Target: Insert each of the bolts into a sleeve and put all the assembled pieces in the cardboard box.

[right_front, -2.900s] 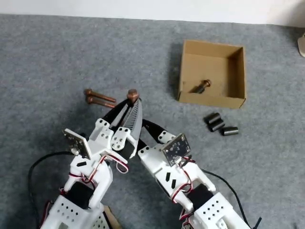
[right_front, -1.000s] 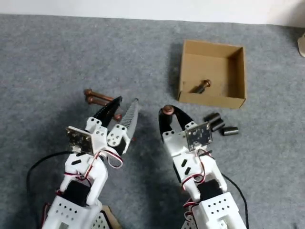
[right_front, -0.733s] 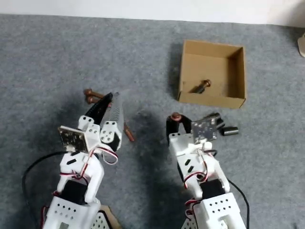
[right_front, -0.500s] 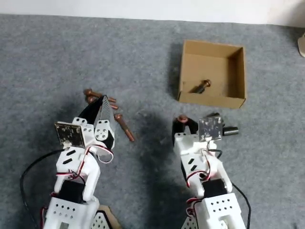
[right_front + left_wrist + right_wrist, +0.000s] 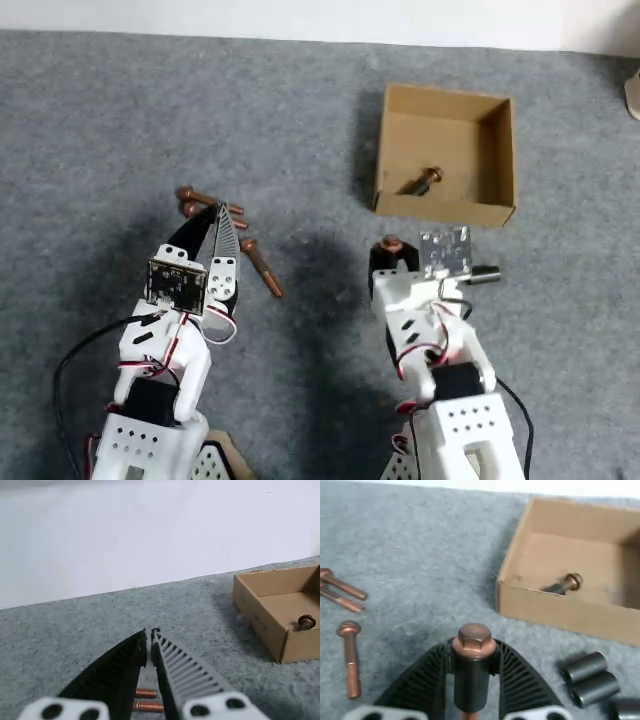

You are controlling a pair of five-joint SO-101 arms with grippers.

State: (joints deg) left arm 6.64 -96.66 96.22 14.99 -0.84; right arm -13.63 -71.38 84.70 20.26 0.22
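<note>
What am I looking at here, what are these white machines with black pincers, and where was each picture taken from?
These are two small robot arms on grey carpet. One picture looks down from above; the other two come from a camera on each arm's wrist. The left gripper is shut and empty, near three loose bolts. The right gripper grips a bolt pushed into a dark sleeve. Spare sleeves lie beside the cardboard box, which holds one assembled piece.

The left arm (image 5: 160, 375) and right arm (image 5: 445, 385) were both white plastic shells, dotted holes near the base, black motors tucked inside. Red and white wires (image 5: 228, 325) looped at each wrist under a small circuit board (image 5: 177, 285). Left gripper (image 5: 150, 635) and right gripper (image 5: 472, 651) had black ribbed fingers (image 5: 175, 665). A black cable (image 5: 72, 358) trailed off the left one.
</note>
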